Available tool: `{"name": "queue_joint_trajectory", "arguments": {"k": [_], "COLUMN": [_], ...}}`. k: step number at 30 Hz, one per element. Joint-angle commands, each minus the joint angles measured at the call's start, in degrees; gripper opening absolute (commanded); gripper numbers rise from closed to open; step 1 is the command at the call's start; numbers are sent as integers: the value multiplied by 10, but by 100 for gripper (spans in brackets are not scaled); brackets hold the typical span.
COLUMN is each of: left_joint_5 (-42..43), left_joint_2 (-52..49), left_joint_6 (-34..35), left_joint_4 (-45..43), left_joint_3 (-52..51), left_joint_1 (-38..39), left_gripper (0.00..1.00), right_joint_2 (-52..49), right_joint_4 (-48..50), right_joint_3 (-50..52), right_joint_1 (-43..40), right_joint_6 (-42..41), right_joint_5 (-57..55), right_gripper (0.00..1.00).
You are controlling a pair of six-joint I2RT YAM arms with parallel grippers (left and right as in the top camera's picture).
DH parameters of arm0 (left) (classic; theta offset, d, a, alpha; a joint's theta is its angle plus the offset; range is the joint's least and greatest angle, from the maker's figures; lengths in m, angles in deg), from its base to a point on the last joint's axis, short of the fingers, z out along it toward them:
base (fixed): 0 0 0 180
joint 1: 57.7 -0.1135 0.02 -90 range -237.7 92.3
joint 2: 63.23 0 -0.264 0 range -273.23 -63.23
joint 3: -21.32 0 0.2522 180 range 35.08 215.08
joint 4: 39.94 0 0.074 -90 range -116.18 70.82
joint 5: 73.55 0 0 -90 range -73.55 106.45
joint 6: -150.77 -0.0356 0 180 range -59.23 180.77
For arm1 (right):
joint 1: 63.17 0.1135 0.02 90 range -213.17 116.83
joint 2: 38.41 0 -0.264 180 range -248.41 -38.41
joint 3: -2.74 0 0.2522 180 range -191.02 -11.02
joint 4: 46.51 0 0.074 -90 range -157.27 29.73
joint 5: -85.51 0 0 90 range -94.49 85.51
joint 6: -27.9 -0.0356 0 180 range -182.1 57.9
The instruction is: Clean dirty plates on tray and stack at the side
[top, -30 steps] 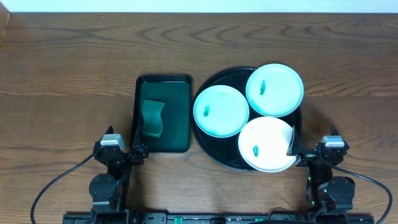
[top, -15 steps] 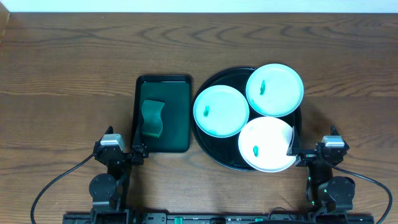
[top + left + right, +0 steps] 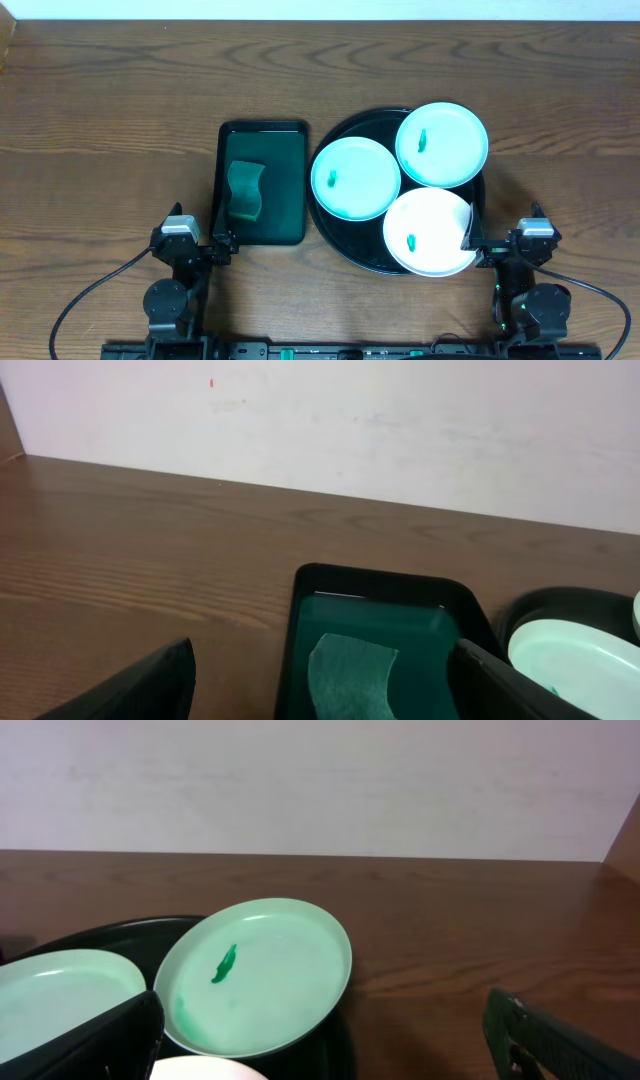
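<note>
Three plates lie on the round black tray: a mint one at the left, one at the back right and a whiter one at the front. Each carries a small green smear. My right gripper rests open at the table's front edge, its left finger beside the front plate. Its wrist view shows the back-right plate ahead of the open right gripper. My left gripper stands open and empty at the front left, in line with the green tray's near left corner.
A dark green rectangular tray lies left of the black tray, with a green sponge in it. The left wrist view shows that sponge just ahead, between the fingers. Bare wooden table surrounds both trays, with a white wall behind.
</note>
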Motion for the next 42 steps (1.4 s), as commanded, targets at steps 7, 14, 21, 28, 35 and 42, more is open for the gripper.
{"name": "queue_joint_trajectory", "arguments": {"k": [7,14,21,28,35,42], "left_joint_5": [12,12,12,12,42,84], "left_joint_2": [-1,-1,-1,-1,-1,-41], "left_joint_6": [-9,-9,-9,-10,-2,39], "left_joint_4": [26,25,25,10,18,117], "left_joint_3": [-5,-5,-5,-5,6,147], "left_joint_1": [2,2,2,2,2,2], "left_gripper": [80,81,80,80,80,81], "right_joint_2": [0,0,-1,-1,-8,-19], "right_joint_4": [4,-2,-3,-4,-4,-80], "right_joint_3": [1,1,1,1,0,-87], "right_joint_1": [-4,-4,-4,-4,-4,-4], "right_joint_6": [1,0,0,0,-32,-42], "right_joint_5": [-5,7,7,16,31,59], "right_gripper": [99,99,99,99,99,99]}}
